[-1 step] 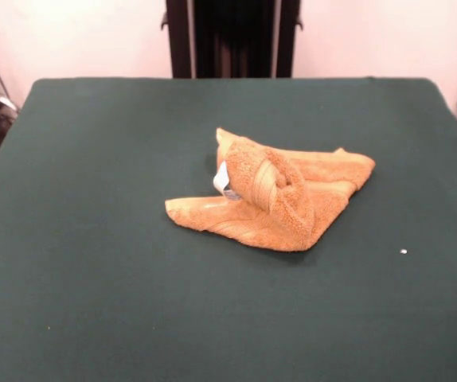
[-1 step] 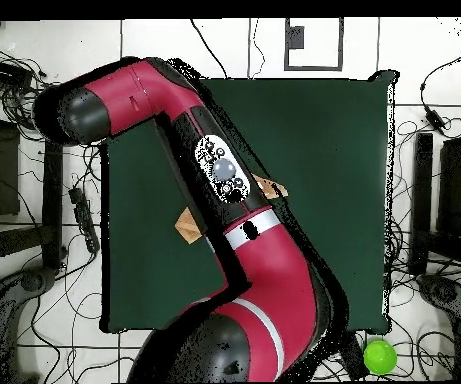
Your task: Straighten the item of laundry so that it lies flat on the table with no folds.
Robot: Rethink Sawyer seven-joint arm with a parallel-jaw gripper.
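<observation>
Towel [image 1: 280, 199] sits crumpled near the table's [image 1: 93, 278] middle in the front view, slightly right of center. Nearest part is a pointed corner of fluffy orange-tan terry aimed toward the camera. From it one flap runs left to a flat tip with a woven band along its edge; another runs up and right to a blunt corner. Long axis goes roughly left-right, tilted a bit upward to the right. On top, a rolled or twisted hump of pile with ribbed band stripes stands up off the cloth. Small white label tag [image 1: 224, 181] pokes out on the hump's left side; print on it too small to read. Layers under the hump hidden, so fold count cannot be told. Table covering is plain dark green, felt-like, matte, with a tiny white speck [image 1: 404, 251] at right front. Far edge of table meets a dark upright column, cut off by the top edge.

Overhead view: red and black arm [image 2: 264, 270] lies across the table [image 2: 344, 150] and covers most of the towel [image 2: 188, 224]; only two tan corners show, one each side of the arm. Gripper not visible in either view, so finger state cannot be told. Green ball [image 2: 379, 356] on the floor near the table corner, cables around.
</observation>
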